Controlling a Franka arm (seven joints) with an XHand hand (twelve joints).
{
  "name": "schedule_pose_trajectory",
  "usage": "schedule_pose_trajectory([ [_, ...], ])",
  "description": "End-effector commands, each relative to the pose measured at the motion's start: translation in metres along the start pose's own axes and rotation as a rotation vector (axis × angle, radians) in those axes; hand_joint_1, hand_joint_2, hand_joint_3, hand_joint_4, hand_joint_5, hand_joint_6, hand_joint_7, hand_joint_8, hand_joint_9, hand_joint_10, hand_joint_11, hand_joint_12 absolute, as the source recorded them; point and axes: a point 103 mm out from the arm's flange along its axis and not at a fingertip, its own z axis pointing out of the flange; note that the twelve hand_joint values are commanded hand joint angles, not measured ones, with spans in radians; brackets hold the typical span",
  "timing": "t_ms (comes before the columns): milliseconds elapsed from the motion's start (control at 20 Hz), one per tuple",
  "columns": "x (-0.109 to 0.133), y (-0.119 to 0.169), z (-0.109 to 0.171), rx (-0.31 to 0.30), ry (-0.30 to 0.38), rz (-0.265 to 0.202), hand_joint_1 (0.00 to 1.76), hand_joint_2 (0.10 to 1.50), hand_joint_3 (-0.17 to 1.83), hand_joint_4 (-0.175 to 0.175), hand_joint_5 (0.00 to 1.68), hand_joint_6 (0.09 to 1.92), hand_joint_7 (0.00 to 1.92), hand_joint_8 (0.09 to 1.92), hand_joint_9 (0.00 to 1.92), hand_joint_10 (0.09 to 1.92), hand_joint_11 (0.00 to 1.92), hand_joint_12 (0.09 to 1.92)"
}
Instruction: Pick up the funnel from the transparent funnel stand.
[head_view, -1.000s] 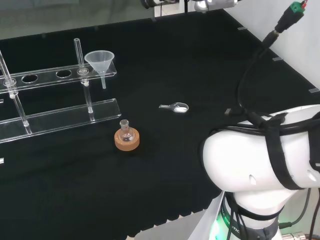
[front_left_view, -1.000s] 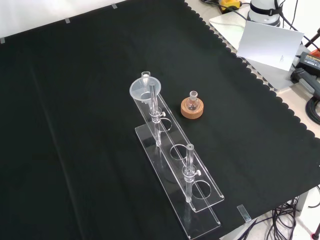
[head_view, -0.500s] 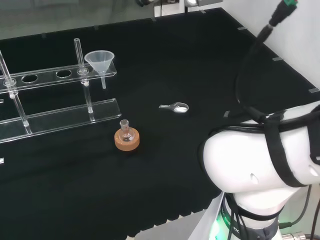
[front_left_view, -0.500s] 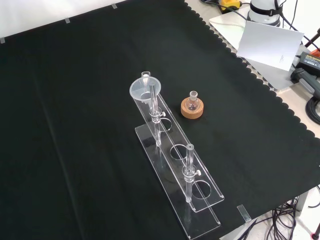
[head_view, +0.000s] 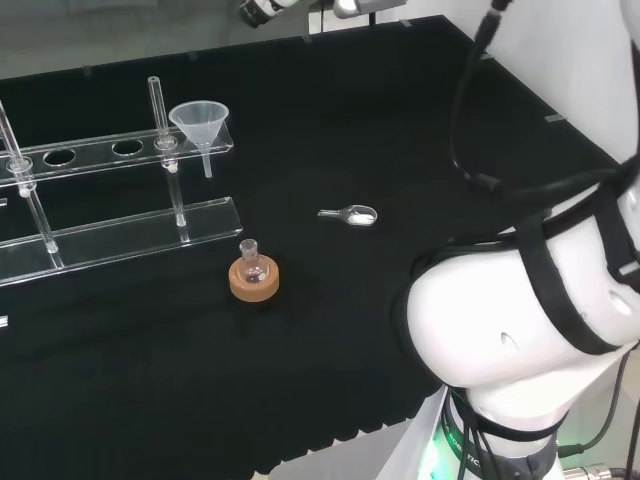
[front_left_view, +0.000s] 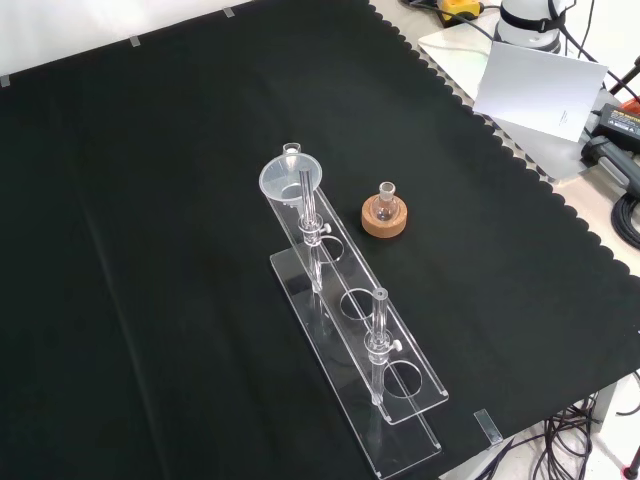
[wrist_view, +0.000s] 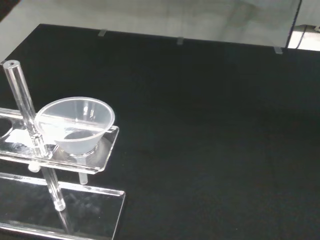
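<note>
Robot hand: state cannot be determined. Over the last second the arm's white links in the head view have swung and risen at the right, indicating the approach is under way. The funnel (wrist_view: 75, 125) remains seated in the end hole of the clear stand (front_left_view: 355, 340), far left in the head view. No contact yet.

head view behind arm, front view opposite, both sharing funnel stand (head_view: 120, 150)

Arm (head_view: 520, 330) — big white links at head view's right, black straps and cable across them, beside the cloth (head_view: 400, 120).
</note>
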Motion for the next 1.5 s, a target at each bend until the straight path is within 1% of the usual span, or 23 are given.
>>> schedule_pose_trajectory([
  [50, 0.018, 0.024, 0.01, 0.039, -0.005, -0.053, 0.6, 0.67, 0.05, 0.009, 0.12, 0.09, 0.19, 0.54, 0.0, 0.57, 0.0, 1.2],
  [250, 0.023, 0.031, 0.021, 0.079, -0.022, -0.069, 0.6, 0.67, 0.05, 0.009, 0.12, 0.09, 0.18, 0.54, 0.0, 0.58, 0.0, 1.19],
  [650, 0.025, 0.042, 0.039, 0.142, -0.035, -0.068, 0.6, 0.68, 0.05, 0.008, 0.12, 0.09, 0.14, 0.52, 0.0, 0.55, 0.0, 1.12],
  [850, 0.029, 0.047, 0.048, 0.189, -0.05, -0.076, 0.6, 0.68, 0.04, 0.011, 0.1, 0.09, 0.09, 0.51, 0.0, 0.53, 0.0, 1.08],
  [1000, 0.033, 0.052, 0.053, 0.227, -0.065, -0.089, 0.55, 0.67, 0.04, 0.01, 0.06, 0.09, 0.05, 0.51, 0.0, 0.5, 0.0, 1.04],
  [1100, 0.036, 0.056, 0.057, 0.262, -0.077, -0.095, 0.51, 0.65, 0.02, 0.007, 0.02, 0.09, 0.03, 0.51, 0.0, 0.45, 0.0, 1.0],
  [1250, 0.04, 0.063, 0.063, 0.3, -0.077, -0.104, 0.48, 0.64, 0.01, 0.006, 0.0, 0.09, 0.0, 0.42, 0.0, 0.31, 0.0, 0.88],
  [1400, 0.044, 0.07, 0.069, 0.327, -0.073, -0.114, 0.48, 0.64, 0.01, 0.009, 0.0, 0.09, 0.0, 0.35, 0.0, 0.27, 0.0, 0.83],
  [1500, 0.048, 0.075, 0.072, 0.342, -0.078, -0.121, 0.48, 0.65, 0.01, 0.011, 0.0, 0.09, 0.0, 0.31, 0.0, 0.21, 0.0, 0.75],
])
